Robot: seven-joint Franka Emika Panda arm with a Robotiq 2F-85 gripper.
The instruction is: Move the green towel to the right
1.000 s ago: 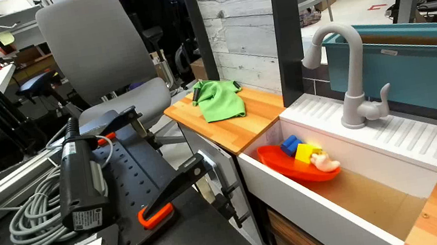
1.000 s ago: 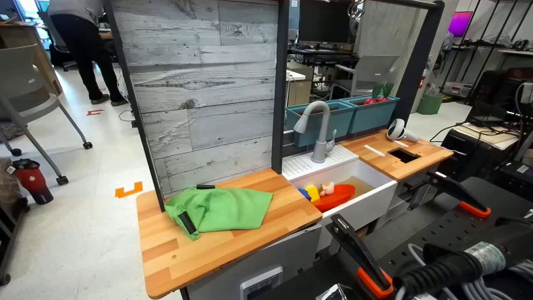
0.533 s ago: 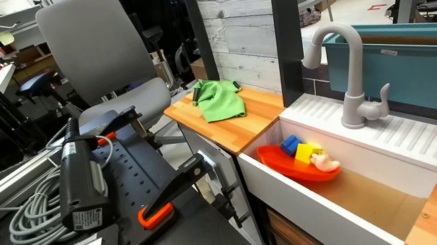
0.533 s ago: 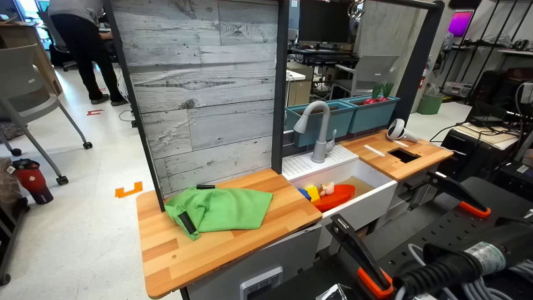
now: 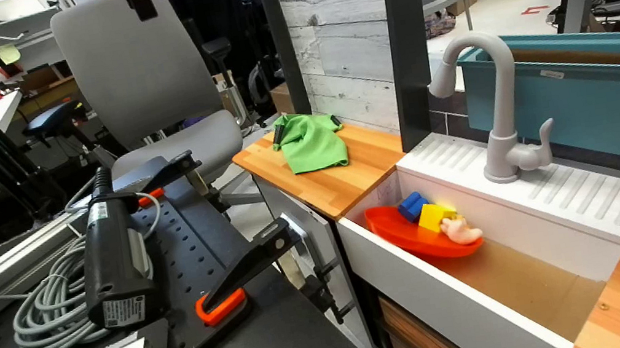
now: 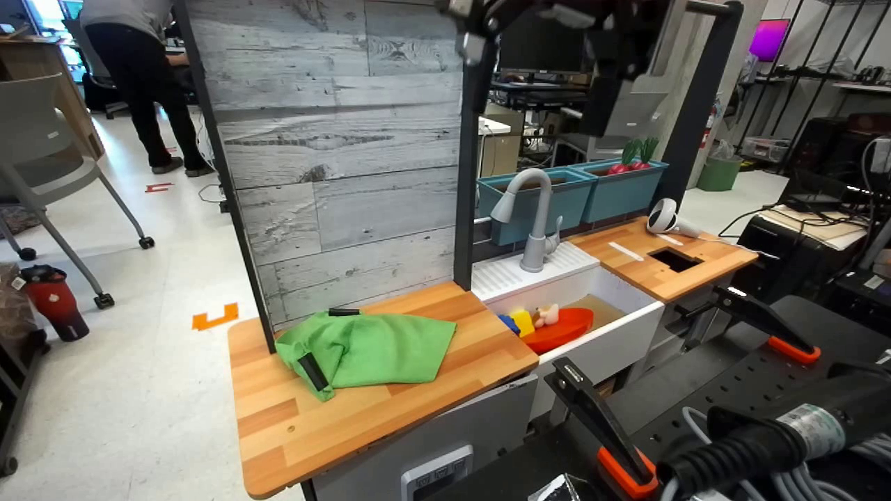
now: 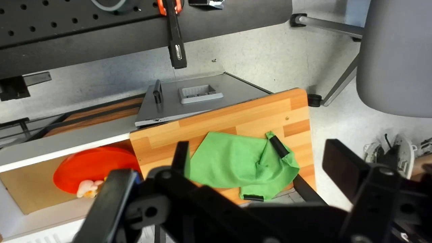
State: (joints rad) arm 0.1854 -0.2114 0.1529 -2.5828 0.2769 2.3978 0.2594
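Observation:
The green towel [image 5: 314,143] lies loosely spread on the wooden counter left of the sink, as both exterior views show [image 6: 390,351]. It has black strips at two spots and a bunched end. In the wrist view the towel [image 7: 233,162] lies below and between the widely parted fingers. My gripper [image 6: 539,104] hangs high at the top of an exterior view, well above the counter, with its fingers apart. In the wrist view the gripper [image 7: 258,150] is open and holds nothing. In an exterior view only a fingertip [image 5: 141,1] shows at the top edge.
A sink [image 6: 647,327] beside the counter [image 6: 292,445] holds a red dish [image 6: 567,330] with toys. The faucet [image 6: 536,223] stands behind it. A grey plank wall [image 6: 348,139] rises behind the towel. Black clamps [image 6: 598,417] stick out from the dark table in front.
My gripper has come down into view at the top of both exterior views; half a second ago only a dark corner showed in one. The towel has not moved.

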